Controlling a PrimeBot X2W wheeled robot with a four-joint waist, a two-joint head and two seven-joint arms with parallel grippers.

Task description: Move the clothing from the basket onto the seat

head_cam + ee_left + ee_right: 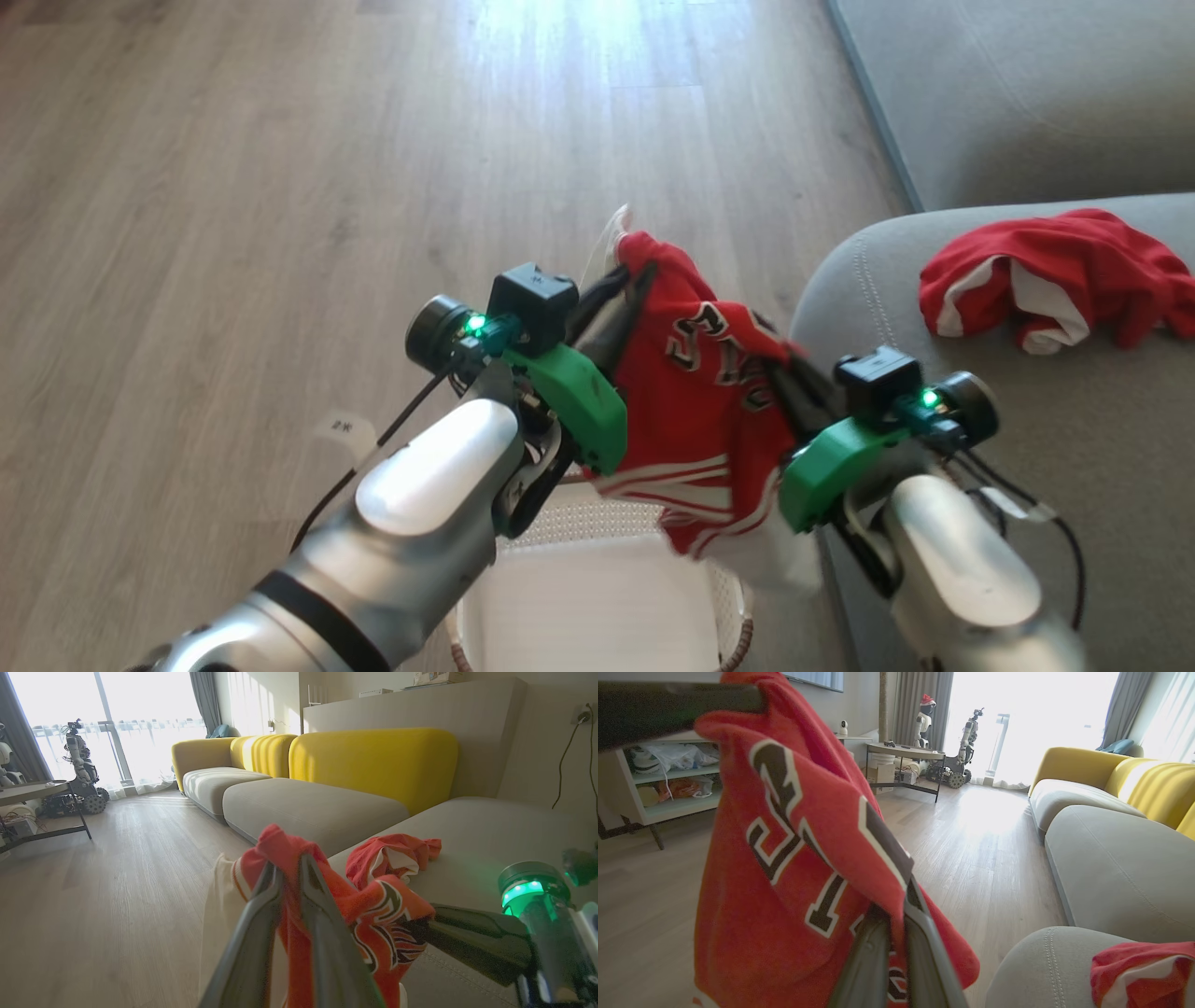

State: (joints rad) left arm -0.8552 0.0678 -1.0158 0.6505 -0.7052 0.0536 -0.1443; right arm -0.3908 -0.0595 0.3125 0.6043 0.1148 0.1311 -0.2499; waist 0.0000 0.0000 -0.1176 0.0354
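with left fingers and right fingers clamped on the jersey, its hem below them risked snagging the laundry basket.

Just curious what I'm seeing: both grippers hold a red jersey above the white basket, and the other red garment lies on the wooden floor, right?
The resting place is wrong: the head view shows the other red garment lying on the grey sofa cushion. Otherwise yes: the left gripper and right gripper hold the red jersey above the white basket.
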